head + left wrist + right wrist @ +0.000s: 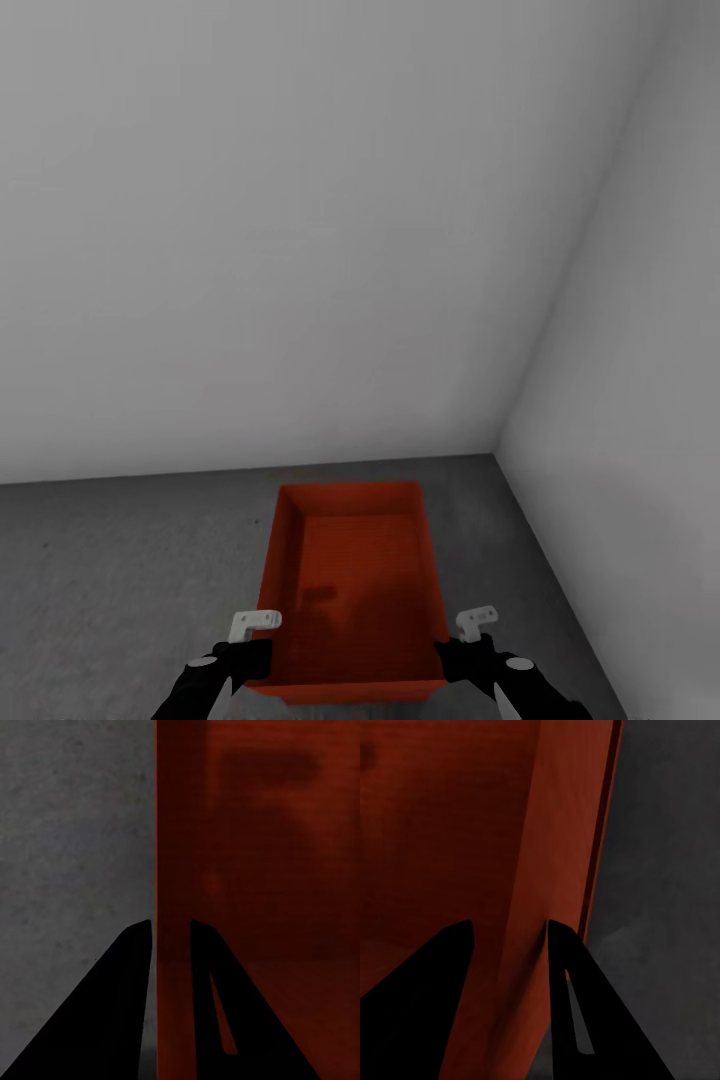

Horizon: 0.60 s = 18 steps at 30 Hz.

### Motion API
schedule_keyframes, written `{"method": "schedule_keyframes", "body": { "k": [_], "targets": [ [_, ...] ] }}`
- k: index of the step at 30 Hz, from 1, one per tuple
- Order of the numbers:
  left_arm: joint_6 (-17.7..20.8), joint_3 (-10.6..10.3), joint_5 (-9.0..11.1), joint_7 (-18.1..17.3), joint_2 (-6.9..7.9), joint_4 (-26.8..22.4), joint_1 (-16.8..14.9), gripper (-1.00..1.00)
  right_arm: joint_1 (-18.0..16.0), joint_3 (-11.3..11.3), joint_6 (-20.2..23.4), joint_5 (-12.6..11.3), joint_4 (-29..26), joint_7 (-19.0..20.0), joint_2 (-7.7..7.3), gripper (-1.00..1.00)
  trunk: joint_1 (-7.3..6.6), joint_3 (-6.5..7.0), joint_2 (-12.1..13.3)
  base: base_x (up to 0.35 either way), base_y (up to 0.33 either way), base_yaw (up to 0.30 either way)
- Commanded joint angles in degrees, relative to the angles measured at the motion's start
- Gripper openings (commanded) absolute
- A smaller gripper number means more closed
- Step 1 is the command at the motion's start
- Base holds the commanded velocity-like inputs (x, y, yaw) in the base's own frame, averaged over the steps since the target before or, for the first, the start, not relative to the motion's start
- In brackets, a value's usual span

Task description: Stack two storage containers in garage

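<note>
One orange-red storage container sits open-topped near the garage corner, where the white back wall meets the white side wall on the robot's right. Under it is the dark grey speckled concrete floor; from the head view I can't say for sure whether the bin's base rests on the concrete or hangs just above it. The bin is empty inside, and its long sides run away from the robot toward the back wall.

Both arms reach to the bin's near end. The left gripper is at the bin's left wall close to the near left corner, and the left wrist view shows its two dark fingers straddling the thin wall edge, one outside over the concrete and one inside the bin, with only a narrow gap between them, so the jaws are clamped on the wall. The right gripper is at the right wall close to the near right corner; in the right wrist view its fingers likewise stand either side of that wall, closed down on it, with concrete showing beyond the rim
</note>
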Motion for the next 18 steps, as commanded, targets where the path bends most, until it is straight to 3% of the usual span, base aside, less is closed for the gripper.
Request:
{"method": "schedule_keyframes", "body": {
  "k": [1,18],
  "targets": [
    [0.33,0.69,-1.38,2.06,1.05,-0.04,-0.02,-1.0,0.0,1.09,-0.32,-0.58,-0.26,5.53,-0.04,-1.0,-0.01,-0.13,-0.02,0.0,0.0,0.0],
    [0.33,0.69,-1.38,2.06,0.97,-0.01,-0.02,-1.0,0.0,1.09,-0.39,-0.78,-0.26,5.43,-0.04,-1.0,-0.01,-0.34,-0.02,0.0,0.0,0.0]
  ]
}}
